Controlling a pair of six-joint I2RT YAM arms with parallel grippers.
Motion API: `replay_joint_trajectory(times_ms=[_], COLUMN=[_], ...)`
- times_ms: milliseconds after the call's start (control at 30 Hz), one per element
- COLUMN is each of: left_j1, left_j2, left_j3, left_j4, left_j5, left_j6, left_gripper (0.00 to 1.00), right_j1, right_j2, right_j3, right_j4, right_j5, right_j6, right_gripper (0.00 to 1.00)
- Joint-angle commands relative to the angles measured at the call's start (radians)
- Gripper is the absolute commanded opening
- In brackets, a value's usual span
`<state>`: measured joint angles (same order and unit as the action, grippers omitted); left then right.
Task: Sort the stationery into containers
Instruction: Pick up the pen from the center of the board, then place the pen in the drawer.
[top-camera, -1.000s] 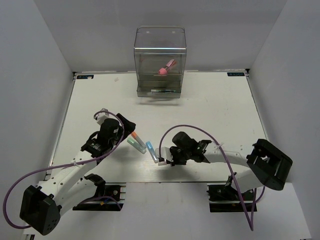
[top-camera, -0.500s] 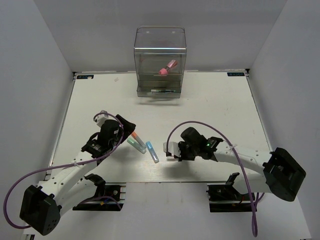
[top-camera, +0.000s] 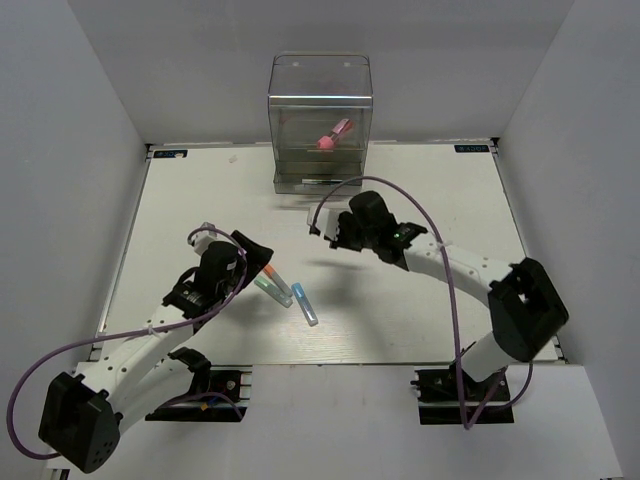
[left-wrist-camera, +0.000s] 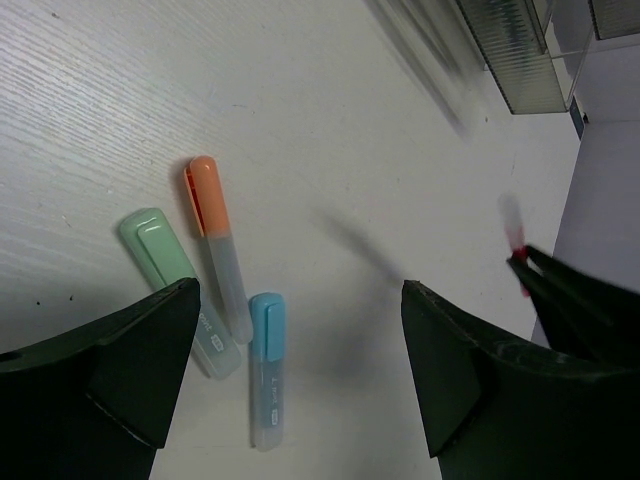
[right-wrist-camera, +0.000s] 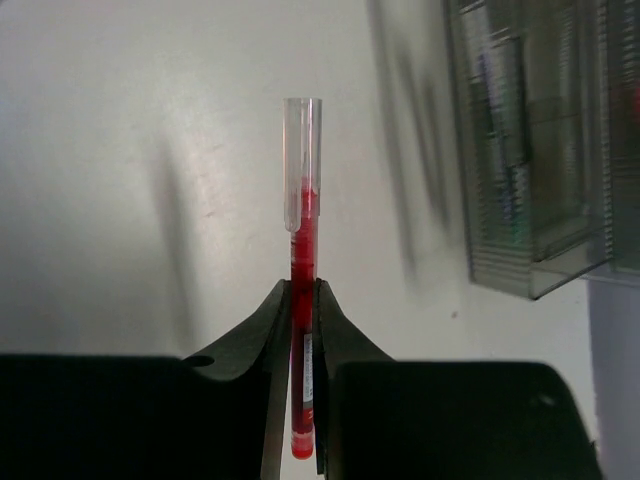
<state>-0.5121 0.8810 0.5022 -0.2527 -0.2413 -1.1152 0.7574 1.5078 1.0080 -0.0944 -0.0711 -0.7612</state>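
My right gripper is shut on a thin red pen with a clear cap and holds it off the table, cap end forward. In the top view that gripper hangs mid-table, short of the transparent drawer box. A pink-and-red piece lies in an upper drawer. Orange-capped, teal-capped and blue-capped markers lie together on the table. My left gripper stands open well above the table, the blue one beyond its fingers, nothing held; in the top view it sits left of the markers.
The box's lowest drawer juts out toward the arms; its ribbed corner shows at the right wrist view's upper right. White walls close the table on the left, right and back. Purple cables loop over both arms.
My right arm has swung from beside the blue marker, near the front edge, up and away toward the drawer box, carrying the red pen. The left arm and the three markers have stayed put.
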Motion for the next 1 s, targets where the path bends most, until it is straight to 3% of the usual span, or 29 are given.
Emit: replay_joint_trajectory(times_ms=[0,400,800,867,900,967], left_j1=[0.003,0.003,0.003,0.003,0.003,0.003], left_j2=[-0.033,-0.062,-0.002,-0.002,-0.002,-0.002], left_j3=[-0.014,-0.034,-0.034,-0.034,-0.034,-0.034], left_j4=[0.016,0.036,0.067,0.067,0.067,0.067], left_j5=[0.014,0.033,0.051,0.051,0.051,0.051], left_j6=[-0.017,-0.026,-0.026,-0.026,-0.026,-0.026], left_gripper=[0.91,0.90,0.90,0.90,0.90,0.90], right_j1=[-0.045,-0.121,-0.168,-0.171,-0.176,-0.178], right_j2=[0.072,0.362,0.652,0.675,0.675,0.666], right_j3=[0.156,0.527,0.834,0.848,0.851,0.837], right_j4=[0.085,0.021,-0.027,-0.037,-0.030,-0.012], right_j5=[0.010,-0.079,-0.006,-0.007,-0.006,-0.007], right_j6=[-0.059,-0.266,-0.366,-0.366,-0.360,-0.343], right_gripper=[0.00,0.00,0.02,0.14,0.33,0.51])
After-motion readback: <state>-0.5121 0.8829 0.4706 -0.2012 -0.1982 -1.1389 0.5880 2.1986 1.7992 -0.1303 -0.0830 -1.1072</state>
